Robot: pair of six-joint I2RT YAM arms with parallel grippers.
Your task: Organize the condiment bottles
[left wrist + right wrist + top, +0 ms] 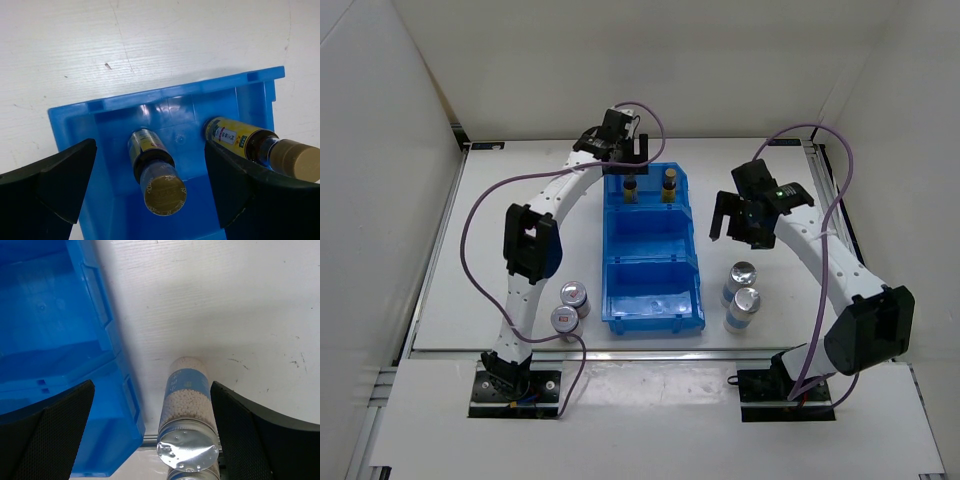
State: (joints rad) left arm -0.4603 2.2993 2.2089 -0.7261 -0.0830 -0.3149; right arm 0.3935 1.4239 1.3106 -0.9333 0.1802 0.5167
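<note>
Two red-marked jars (570,306) stand just left of the bin (650,262). The left gripper (630,160) hangs, fingers apart, over the bin's far compartment, where both brown bottles (630,188) stand upright. The right gripper (732,228), fingers also apart, hovers above two blue-white jars (742,295) right of the bin.

The white table (500,200) has a blue bin (652,262) in the middle. Two short jars with red marks (575,296) stand at 8 o'clock from the bin. Two blue-white jars (741,278) stand at 4 o'clock, close together
</note>
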